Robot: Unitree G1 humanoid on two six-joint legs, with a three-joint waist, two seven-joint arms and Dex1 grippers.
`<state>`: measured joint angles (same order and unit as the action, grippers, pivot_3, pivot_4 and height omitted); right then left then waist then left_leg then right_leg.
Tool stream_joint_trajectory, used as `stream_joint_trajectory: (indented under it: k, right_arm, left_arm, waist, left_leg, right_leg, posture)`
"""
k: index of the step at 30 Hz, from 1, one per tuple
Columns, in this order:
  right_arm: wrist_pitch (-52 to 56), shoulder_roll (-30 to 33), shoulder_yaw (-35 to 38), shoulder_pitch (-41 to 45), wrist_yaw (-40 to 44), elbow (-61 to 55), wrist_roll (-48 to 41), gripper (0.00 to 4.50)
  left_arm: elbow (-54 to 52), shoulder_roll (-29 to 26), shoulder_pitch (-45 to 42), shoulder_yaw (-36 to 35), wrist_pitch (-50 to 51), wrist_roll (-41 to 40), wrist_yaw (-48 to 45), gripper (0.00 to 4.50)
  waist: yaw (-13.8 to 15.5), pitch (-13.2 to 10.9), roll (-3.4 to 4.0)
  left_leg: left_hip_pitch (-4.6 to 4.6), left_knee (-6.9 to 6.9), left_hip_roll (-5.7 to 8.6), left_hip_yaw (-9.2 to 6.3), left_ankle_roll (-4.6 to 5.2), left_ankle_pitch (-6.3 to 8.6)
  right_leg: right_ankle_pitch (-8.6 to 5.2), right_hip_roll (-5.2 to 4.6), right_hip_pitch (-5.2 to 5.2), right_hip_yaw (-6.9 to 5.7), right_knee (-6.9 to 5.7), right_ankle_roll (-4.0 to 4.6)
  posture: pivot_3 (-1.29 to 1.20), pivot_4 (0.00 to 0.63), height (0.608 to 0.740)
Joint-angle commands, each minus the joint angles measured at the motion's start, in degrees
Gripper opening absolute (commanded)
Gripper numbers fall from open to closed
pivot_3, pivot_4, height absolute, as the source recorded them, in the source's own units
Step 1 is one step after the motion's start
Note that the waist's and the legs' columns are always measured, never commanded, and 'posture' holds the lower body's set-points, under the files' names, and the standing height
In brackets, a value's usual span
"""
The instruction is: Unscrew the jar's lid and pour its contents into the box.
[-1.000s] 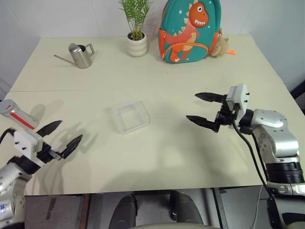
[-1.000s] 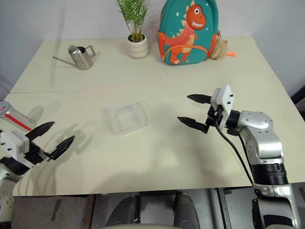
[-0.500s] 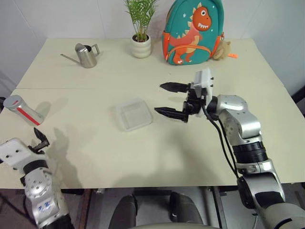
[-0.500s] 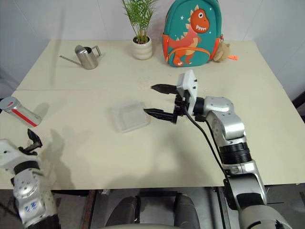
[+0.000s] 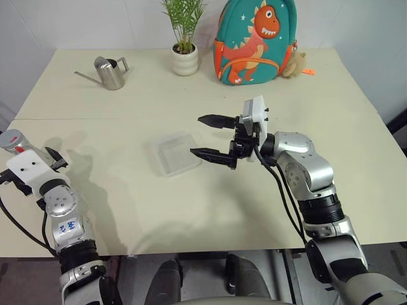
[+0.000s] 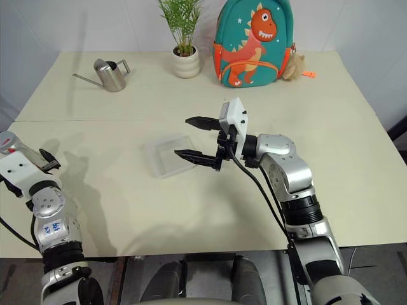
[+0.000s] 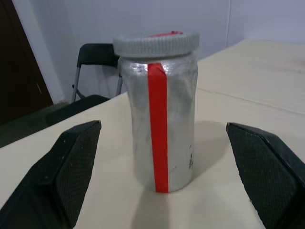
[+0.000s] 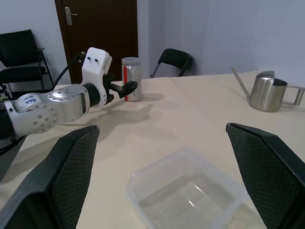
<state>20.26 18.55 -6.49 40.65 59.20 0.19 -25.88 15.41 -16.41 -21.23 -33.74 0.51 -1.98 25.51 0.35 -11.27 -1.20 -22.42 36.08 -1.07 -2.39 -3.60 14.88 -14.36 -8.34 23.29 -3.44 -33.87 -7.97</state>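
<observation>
A humanoid robot's left end effector (image 7: pixel 157 191), its two black fingers spread wide, points at the jar (image 7: pixel 158 124), which stands upright near the left edge of the cream desk (image 5: pixel 210 210) and sits between the fingers without touching either. The jar is silvery-grey with a red stripe (image 7: pixel 158 129) running down its side, and the grey ribbed lid (image 7: pixel 156 44) is on it. The contents cannot be made out through the wall. The right end effector (image 5: pixel 206 136) hovers level above the desk, fingers likewise spread and empty, its tips just beside the right rim of the clear box (image 5: pixel 175 154), which lies empty at the middle of the desk, well apart from the jar. At the far edge stand a steel watering can (image 5: pixel 108 72), a potted plant (image 5: pixel 183 38) and a dinosaur backpack (image 5: pixel 254 39).
</observation>
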Motion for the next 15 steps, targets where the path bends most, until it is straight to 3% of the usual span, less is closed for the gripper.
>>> stream_joint_trajectory:
  k: [1, 15]
  right_arm:
    - [0.4, 0.1, 0.7, -0.8, -1.3, -3.3, -0.7, 4.5]
    - [0.7, 1.5, 2.2, -3.6, -5.7, -5.7, -0.6, 4.5]
  left_arm:
    - [3.2, -2.4, -2.2, -0.4, -3.2, -0.3, 0.7, 4.48]
    - [30.3, -14.6, -13.7, 1.2, -14.7, -0.9, 0.2, 4.48]
  waist:
    - [-0.2, 0.0, 0.0]
    - [-0.4, 0.0, -0.04]
  left_leg:
    - [0.0, 0.0, 0.0, 0.0, 0.0, 0.0]
    - [0.0, -0.04, -0.01, 0.05, -0.02, -0.01]
  right_leg:
    - [0.0, 0.0, 0.0, 0.0, -0.01, 0.0]
    - [0.0, 0.0, 0.05, 0.0, -0.02, -0.01]
  posture:
    - [0.0, 0.15, 0.74]
    - [0.0, 0.15, 0.74]
